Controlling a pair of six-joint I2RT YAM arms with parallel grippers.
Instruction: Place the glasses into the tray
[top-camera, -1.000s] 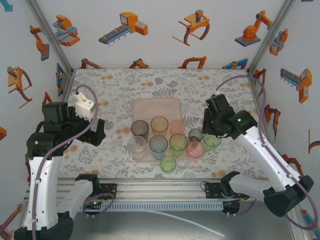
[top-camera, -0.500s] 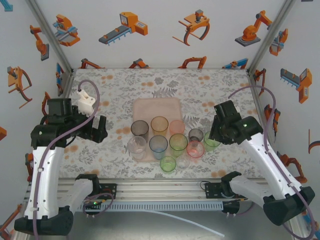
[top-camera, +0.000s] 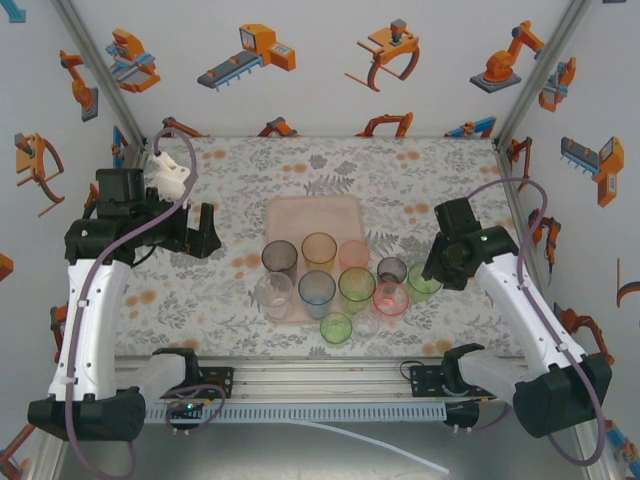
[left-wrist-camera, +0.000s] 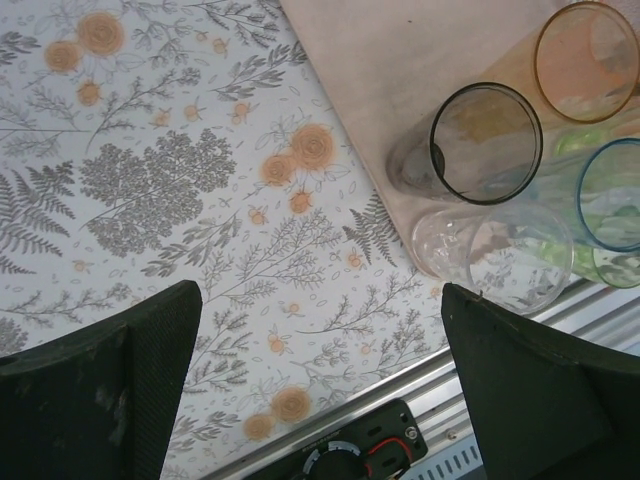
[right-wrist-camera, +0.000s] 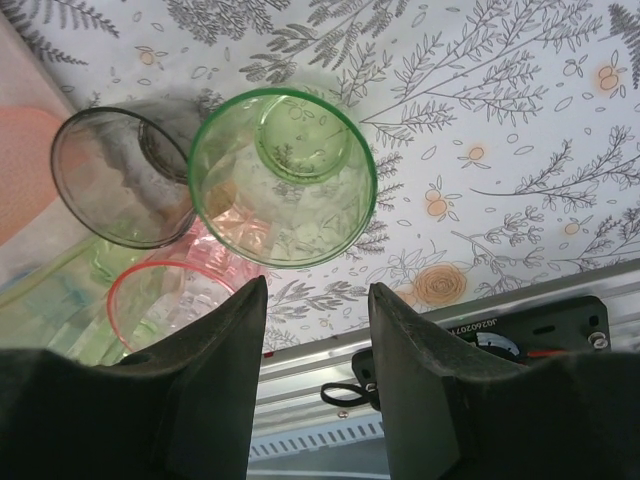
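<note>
**Left claw wide over bare table, right claw poised at the green glass**

The left claw (top-camera: 203, 238) (left-wrist-camera: 320, 300) hovers with its jaws fully apart and nothing between them. Only patterned table (top-camera: 200, 300) lies under it. Ahead and to its right are the grey glass (top-camera: 280, 257) (left-wrist-camera: 487, 143), on the tray (top-camera: 310, 215) (left-wrist-camera: 400, 60), and the clear glass (top-camera: 272, 293) (left-wrist-camera: 495, 250) at the tray's edge. I cannot tell whether that one is fully on.

Several glasses stand in the tray, and others are off it.

The right claw (top-camera: 440, 270) (right-wrist-camera: 315, 295) has its jaws partly apart and empty. The green glass (top-camera: 424, 284) (right-wrist-camera: 282, 175) sits just ahead of the tips on the table, outside the tray. This looks like the approach to a pick. Next it should go forward and down to take the wall or rim, close, then lift.

Room is tight to the claw's left. A small grey glass (top-camera: 392, 269) (right-wrist-camera: 115, 185) and a pink glass (top-camera: 391, 298) (right-wrist-camera: 165, 305) crowd the green one. To its right the table is open. The rail (right-wrist-camera: 500, 330) at the near edge lies just behind the claw.
</note>
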